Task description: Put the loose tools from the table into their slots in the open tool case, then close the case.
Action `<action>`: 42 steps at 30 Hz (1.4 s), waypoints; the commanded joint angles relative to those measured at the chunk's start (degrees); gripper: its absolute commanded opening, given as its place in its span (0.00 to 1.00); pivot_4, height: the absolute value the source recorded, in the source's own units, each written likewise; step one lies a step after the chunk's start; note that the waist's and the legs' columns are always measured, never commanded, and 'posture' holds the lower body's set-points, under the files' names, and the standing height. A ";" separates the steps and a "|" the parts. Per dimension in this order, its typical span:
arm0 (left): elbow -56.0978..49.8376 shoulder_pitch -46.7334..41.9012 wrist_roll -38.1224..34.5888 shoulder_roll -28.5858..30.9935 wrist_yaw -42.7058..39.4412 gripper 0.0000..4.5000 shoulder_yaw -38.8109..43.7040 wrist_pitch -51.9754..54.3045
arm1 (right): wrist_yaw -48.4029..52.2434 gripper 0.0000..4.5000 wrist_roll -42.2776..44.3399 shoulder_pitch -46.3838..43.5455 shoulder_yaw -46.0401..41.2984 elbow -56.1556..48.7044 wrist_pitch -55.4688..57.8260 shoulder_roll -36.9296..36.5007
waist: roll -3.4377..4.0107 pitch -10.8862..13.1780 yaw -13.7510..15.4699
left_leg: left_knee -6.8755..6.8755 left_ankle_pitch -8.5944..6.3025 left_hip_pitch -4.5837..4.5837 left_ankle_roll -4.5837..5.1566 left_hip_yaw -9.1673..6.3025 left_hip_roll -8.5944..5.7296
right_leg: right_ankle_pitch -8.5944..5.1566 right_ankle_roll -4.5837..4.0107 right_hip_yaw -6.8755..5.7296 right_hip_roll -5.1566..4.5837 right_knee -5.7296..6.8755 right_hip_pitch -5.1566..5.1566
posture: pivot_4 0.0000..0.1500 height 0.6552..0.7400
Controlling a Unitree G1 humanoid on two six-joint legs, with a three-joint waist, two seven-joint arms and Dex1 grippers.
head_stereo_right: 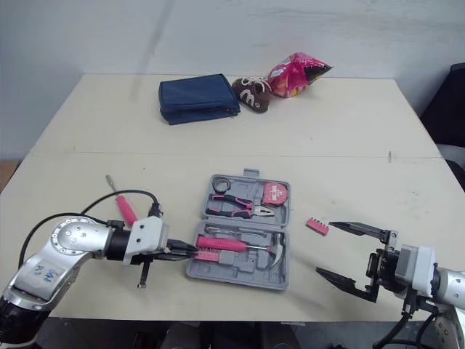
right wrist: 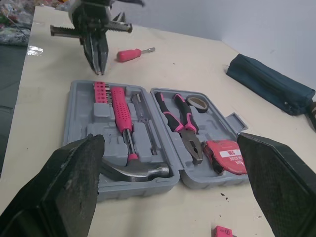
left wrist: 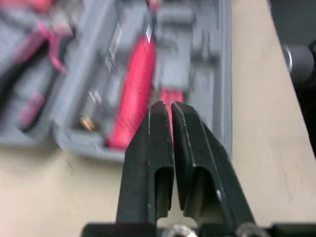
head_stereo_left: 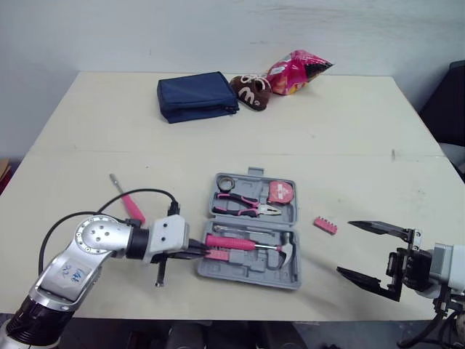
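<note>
An open grey tool case lies at the table's middle front. It holds a pink-handled hammer, pliers, a tape measure and a pink bit holder. My left gripper is shut, and its tips rest at the case's left end, right by that bit holder. A loose pink screwdriver lies on the table left of the case. On the case's right lies a small pink bit strip. My right gripper stands wide open over the table, right of the case, with nothing in it.
At the far side of the table lie a blue pouch, a brown plush item and a pink snack bag. A black cable loops from my left arm near the screwdriver. The table's front edge is close to the case.
</note>
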 commanded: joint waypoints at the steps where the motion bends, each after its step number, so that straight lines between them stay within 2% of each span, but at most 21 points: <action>1: -0.50 -0.08 2.59 -0.26 1.87 0.01 -1.81 0.50 | -0.16 1.00 1.10 0.83 -2.15 -1.44 -0.84 -0.12 | 0.00 0.00 0.02 | 0.00 0.00 0.00 0.01 0.00 -0.01 | 0.00 0.00 0.00 -0.02 0.00 0.00 | 1.00 1.00; 4: -0.51 -0.21 4.68 -1.07 5.22 0.01 -2.39 2.51 | -0.63 1.00 1.06 1.37 -2.23 -2.36 -0.79 -0.10 | 0.01 0.00 -0.01 | -0.02 -0.01 0.01 0.01 0.00 -0.02 | 0.00 0.00 0.00 -0.05 0.01 0.01 | 1.00 1.00; 11: 0.12 0.49 7.63 1.08 4.47 0.01 -6.22 3.88 | -1.77 1.00 0.75 1.96 -1.74 -3.42 -0.48 -0.18 | 0.04 -0.03 -0.03 | -0.04 0.04 0.11 0.07 -0.01 -0.07 | 0.03 -0.01 -0.04 -0.13 0.09 0.08 | 1.00 1.00; 16: -0.42 -0.12 9.63 3.29 5.28 0.01 -9.43 10.84 | -2.02 1.00 0.68 1.75 -1.54 -3.37 -0.58 -0.31 | 0.11 -0.13 -0.26 | -0.15 0.06 0.15 0.10 0.01 -0.14 | 0.05 -0.02 -0.05 -0.23 0.08 0.12 | 1.00 1.00; 19: -0.10 -1.17 9.84 2.49 6.86 0.01 -11.33 15.81 | -2.16 1.00 0.61 1.56 -1.50 -3.40 -0.47 -0.43 | 0.37 -0.38 -0.29 | -0.17 0.06 0.20 0.10 0.00 -0.14 | 0.05 -0.02 -0.07 -0.23 0.08 0.16 | 1.00 1.00; 22: 0.37 -2.06 9.85 0.98 7.98 0.01 -12.16 15.77 | -2.58 1.00 0.66 1.50 -1.70 -3.84 -0.12 -0.60 | 0.62 -0.60 -0.21 | -0.17 0.06 0.30 0.12 0.00 -0.16 | 0.05 -0.02 -0.06 -0.24 0.07 0.25 | 1.00 1.00; 24: 1.05 -1.82 7.15 -2.26 8.00 0.01 -10.10 9.79 | -3.17 1.00 0.66 1.75 -2.33 -4.09 0.10 -0.69 | 0.65 -0.60 -0.19 | -0.24 0.05 0.60 0.14 0.00 -0.19 | 0.04 -0.04 -0.05 -0.28 0.02 0.55 | 1.00 1.00; 27: 2.14 -0.35 0.61 -7.89 7.40 0.01 -1.84 -0.49 | -4.74 1.00 0.69 2.46 -4.28 -4.47 0.95 -1.25 | 0.82 -0.57 0.04 | -0.34 -0.19 1.02 0.51 -0.02 -0.26 | 0.00 -0.10 -0.11 -0.43 -0.14 0.99 | 1.00 1.00; 29: 3.40 1.65 -4.88 -9.75 6.48 0.01 5.28 -2.54 | -5.76 1.00 0.94 2.87 -6.10 -4.23 1.57 -1.38 | 0.17 -0.23 0.03 | -0.32 -0.19 0.82 0.51 -0.11 -0.28 | 0.02 -0.07 -0.18 -0.45 -0.10 0.86 | 1.00 1.00; 30: 4.27 2.71 -6.46 -10.23 4.59 0.01 7.84 -7.06 | -6.06 1.00 1.04 3.17 -6.82 -4.06 1.89 -1.42 | 0.00 -0.16 0.03 | -0.30 -0.19 0.73 0.48 -0.19 -0.21 | 0.02 -0.09 -0.26 -0.42 -0.12 0.82 | 1.00 1.00; 33: 8.76 8.94 -9.33 -9.86 1.88 0.19 17.32 -14.53 | -4.88 1.00 0.85 5.01 -9.92 -0.94 1.68 -1.92 | -0.02 -0.16 -0.33 | -0.31 -0.22 0.62 0.27 -0.21 -0.18 | -0.05 -0.20 -0.37 -0.41 -0.21 0.78 | 1.00 1.00; 35: 13.48 13.19 -9.22 -8.45 1.08 0.40 23.14 -17.42 | -3.97 1.00 0.74 6.09 -12.64 2.75 1.31 -2.31 | 0.02 -0.17 -0.52 | -0.36 -0.28 0.64 0.17 -0.16 -0.16 | -0.11 -0.21 -0.36 -0.39 -0.38 0.80 | 1.00 1.00; 37: 17.91 15.98 -9.16 -7.30 1.28 0.54 28.26 -19.51 | -3.10 1.00 0.43 6.45 -15.46 7.51 -0.08 -2.64 | -0.01 -0.13 -0.64 | -0.42 -0.33 0.60 0.14 -0.14 -0.14 | -0.18 -0.21 -0.36 -0.37 -0.57 0.78 | 1.00 1.00; 41: 32.35 20.18 -7.72 -2.88 5.11 0.97 42.65 -24.75 | -0.86 1.00 -2.06 7.88 -23.22 24.99 -6.16 -4.54 | -0.23 -0.02 -0.46 | -0.37 -0.51 0.35 0.24 -0.14 -0.14 | -0.25 -0.19 -0.39 -0.40 -0.76 0.63 | 1.00 1.00; 42: 35.97 20.61 -7.41 -1.68 6.34 0.99 45.84 -26.52 | -0.90 1.00 -2.39 8.07 -25.03 29.04 -7.38 -5.18 | -0.23 -0.02 -0.41 | -0.37 -0.61 0.33 0.25 -0.13 -0.15 | -0.25 -0.19 -0.40 -0.41 -0.86 0.62 | 1.00 1.00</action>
